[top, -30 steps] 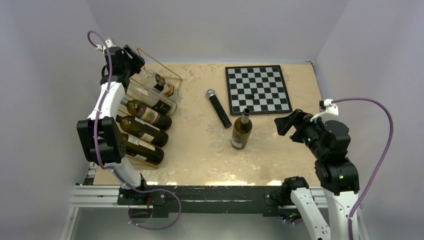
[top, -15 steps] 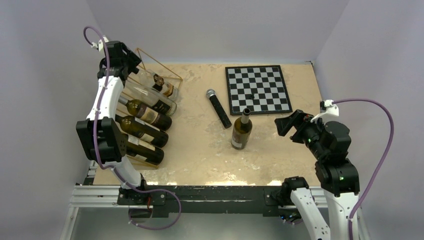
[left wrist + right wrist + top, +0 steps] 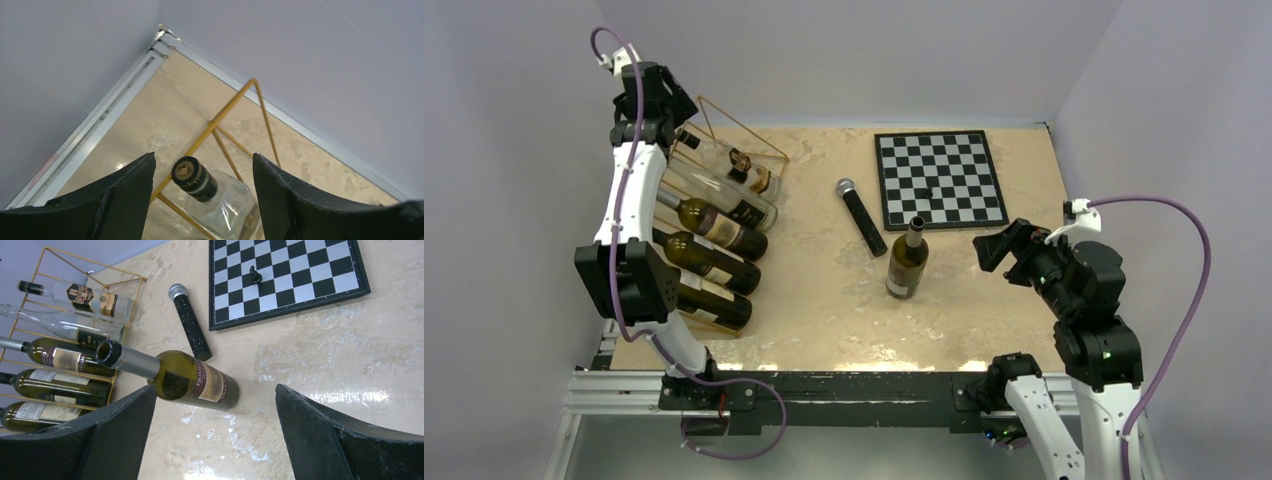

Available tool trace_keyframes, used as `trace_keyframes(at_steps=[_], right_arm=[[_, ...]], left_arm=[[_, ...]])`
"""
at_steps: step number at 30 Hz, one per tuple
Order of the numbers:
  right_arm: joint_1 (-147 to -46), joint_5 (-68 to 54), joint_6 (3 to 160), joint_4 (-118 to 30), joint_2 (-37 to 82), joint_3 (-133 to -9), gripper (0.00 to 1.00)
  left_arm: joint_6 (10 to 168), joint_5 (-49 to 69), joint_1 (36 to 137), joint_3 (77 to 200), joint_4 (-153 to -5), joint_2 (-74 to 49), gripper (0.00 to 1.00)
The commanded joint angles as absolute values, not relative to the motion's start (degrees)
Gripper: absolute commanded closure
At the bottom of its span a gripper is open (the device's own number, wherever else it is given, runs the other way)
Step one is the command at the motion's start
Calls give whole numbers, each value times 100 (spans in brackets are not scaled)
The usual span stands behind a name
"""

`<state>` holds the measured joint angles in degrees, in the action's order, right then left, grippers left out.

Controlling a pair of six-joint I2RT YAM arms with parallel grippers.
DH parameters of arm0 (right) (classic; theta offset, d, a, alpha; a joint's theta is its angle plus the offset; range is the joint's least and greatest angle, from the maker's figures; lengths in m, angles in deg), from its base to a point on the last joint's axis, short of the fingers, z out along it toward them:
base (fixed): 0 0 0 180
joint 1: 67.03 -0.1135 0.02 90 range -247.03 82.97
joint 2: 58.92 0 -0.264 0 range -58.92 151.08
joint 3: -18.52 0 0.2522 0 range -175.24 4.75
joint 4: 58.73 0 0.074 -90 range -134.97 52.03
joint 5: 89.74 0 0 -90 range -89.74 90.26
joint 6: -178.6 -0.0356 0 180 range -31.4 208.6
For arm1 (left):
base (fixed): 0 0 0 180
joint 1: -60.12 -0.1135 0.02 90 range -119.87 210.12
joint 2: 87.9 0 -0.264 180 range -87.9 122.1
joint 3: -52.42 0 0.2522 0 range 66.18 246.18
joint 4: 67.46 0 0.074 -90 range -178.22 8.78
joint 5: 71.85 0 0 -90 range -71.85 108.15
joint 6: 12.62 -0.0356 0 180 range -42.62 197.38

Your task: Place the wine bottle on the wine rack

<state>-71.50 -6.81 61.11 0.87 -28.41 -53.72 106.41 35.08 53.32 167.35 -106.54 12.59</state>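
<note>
A green wine bottle (image 3: 907,262) with a silver neck stands upright in the middle of the table; it also shows in the right wrist view (image 3: 185,379). The gold wire wine rack (image 3: 724,135) stands at the far left and holds several bottles lying down. My left gripper (image 3: 676,112) is open and empty, raised above the rack's far end, over the black cap of a clear bottle (image 3: 192,178). My right gripper (image 3: 994,247) is open and empty, to the right of the standing bottle and apart from it.
A black microphone (image 3: 861,216) lies left of the chessboard (image 3: 940,179), which carries one black piece (image 3: 255,274). The rack's gold bars (image 3: 226,108) sit close to the table's far-left corner and the walls.
My left arm has lifted and drawn back toward the far-left corner, away from the clear bottle on the rack. The right arm and the standing bottle have not moved.
</note>
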Motion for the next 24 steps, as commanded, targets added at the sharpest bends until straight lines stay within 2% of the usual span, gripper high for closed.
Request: trace_keyframes(at_steps=[1, 6, 9, 12, 24], right_arm=[[-7134, -713, 6125, -24, -2797, -5513, 6], [-7136, -874, 6086, -32, -2690, -5626, 6], [-7137, -932, 6080, 26, -2670, -5667, 6], [-7133, -908, 6107, 104, -2745, -5623, 6], [-7141, -1037, 6161, 275, -2834, -5676, 4]], left_arm=[[9869, 1879, 5620, 16860, -10213, 738, 25], [9229, -481, 6457, 17741, -10617, 1041, 19], [9198, -1755, 6942, 17644, -10332, 969, 14], [9250, -2227, 7407, 17299, -9898, 754, 1], [7846, -3244, 9319, 16230, -10268, 54, 1]])
